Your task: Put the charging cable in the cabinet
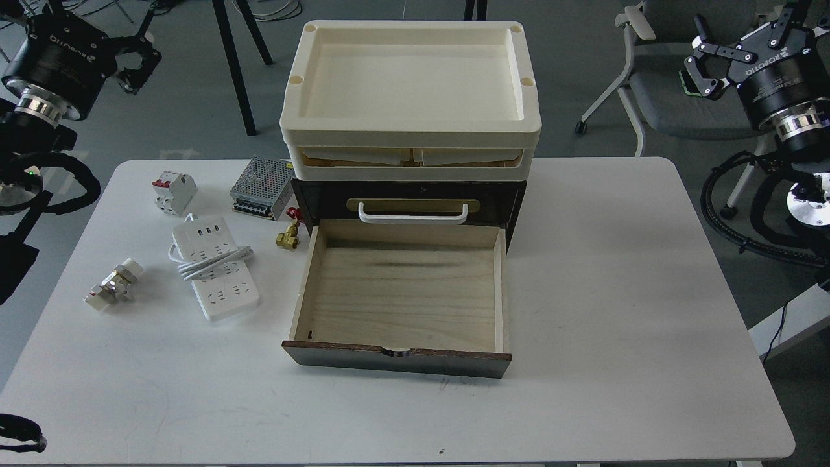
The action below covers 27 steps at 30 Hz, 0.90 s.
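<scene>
The charging cable, a white power strip with its cord coiled across the middle, lies on the white table left of the cabinet. This dark brown cabinet has a shut upper drawer with a white handle. Its lower light-wood drawer is pulled out and empty. My left gripper hangs open high at the far left, well behind the cable. At the top right my right gripper is open too, far from the table's things.
Cream trays are stacked on the cabinet. Left of it lie a white-and-red circuit breaker, a metal mesh power supply, a brass valve and a metal fitting. A grey chair stands behind the table's right corner.
</scene>
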Each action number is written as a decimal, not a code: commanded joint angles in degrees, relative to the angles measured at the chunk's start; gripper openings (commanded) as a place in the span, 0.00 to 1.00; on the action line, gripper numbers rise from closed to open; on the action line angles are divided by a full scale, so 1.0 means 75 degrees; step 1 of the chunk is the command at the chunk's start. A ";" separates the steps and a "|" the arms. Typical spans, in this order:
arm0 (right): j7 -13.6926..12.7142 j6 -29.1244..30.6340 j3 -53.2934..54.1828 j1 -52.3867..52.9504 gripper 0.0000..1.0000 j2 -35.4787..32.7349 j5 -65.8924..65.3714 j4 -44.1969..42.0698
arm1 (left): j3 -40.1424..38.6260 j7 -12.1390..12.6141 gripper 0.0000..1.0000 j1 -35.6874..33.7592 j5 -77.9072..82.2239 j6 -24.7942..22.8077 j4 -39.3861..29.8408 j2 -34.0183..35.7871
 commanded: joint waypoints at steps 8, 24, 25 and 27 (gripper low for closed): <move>0.0000 0.0000 0.0226 -0.0006 1.00 -0.0057 0.0015 0.0047 | -0.0162 -0.0247 1.00 0.0027 -0.0657 0.0000 0.1020 -0.0394; 0.0000 -0.0012 0.0273 -0.0041 1.00 -0.0561 0.0027 0.0386 | -0.1696 -0.1783 1.00 0.1303 0.1631 0.0000 -0.3520 0.1477; 0.0000 -0.0012 0.0261 -0.0053 1.00 -0.0561 0.0027 0.0386 | -0.1755 -0.1806 1.00 0.1409 0.2473 0.0000 -0.3931 0.1724; 0.0000 -0.0012 0.0261 -0.0053 1.00 -0.0561 0.0027 0.0398 | -0.2058 -0.1830 1.00 0.1643 0.4172 0.0000 -0.4413 0.2076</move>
